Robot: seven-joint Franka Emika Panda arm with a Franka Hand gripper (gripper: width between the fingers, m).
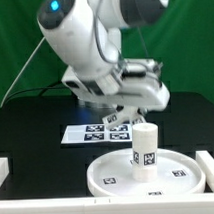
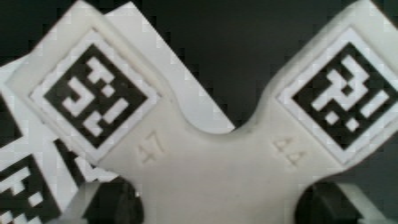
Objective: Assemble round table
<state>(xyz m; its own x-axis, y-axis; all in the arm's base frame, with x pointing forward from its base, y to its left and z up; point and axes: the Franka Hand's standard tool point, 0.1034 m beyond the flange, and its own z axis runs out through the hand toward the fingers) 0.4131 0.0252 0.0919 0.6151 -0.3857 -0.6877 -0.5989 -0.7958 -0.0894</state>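
Note:
The large round disc [image 1: 106, 179] lies flat at the front of the black table. The short thick leg [image 1: 144, 145] stands upright on its middle. My gripper [image 1: 116, 114] hangs behind the disc, over the marker board [image 1: 80, 134], shut on the flat cross-shaped base [image 1: 115, 122]. In the wrist view the base [image 2: 203, 128] fills the picture, two tagged arms spreading away from me. My gripper [image 2: 217, 200] clamps its middle, with a dark finger [image 2: 93, 196] on either side.
The marker board also shows in the wrist view [image 2: 25, 186], beside the base. White rails stand at the exterior view's left edge [image 1: 2, 169] and right edge [image 1: 211, 165]. A green wall lies behind the arm.

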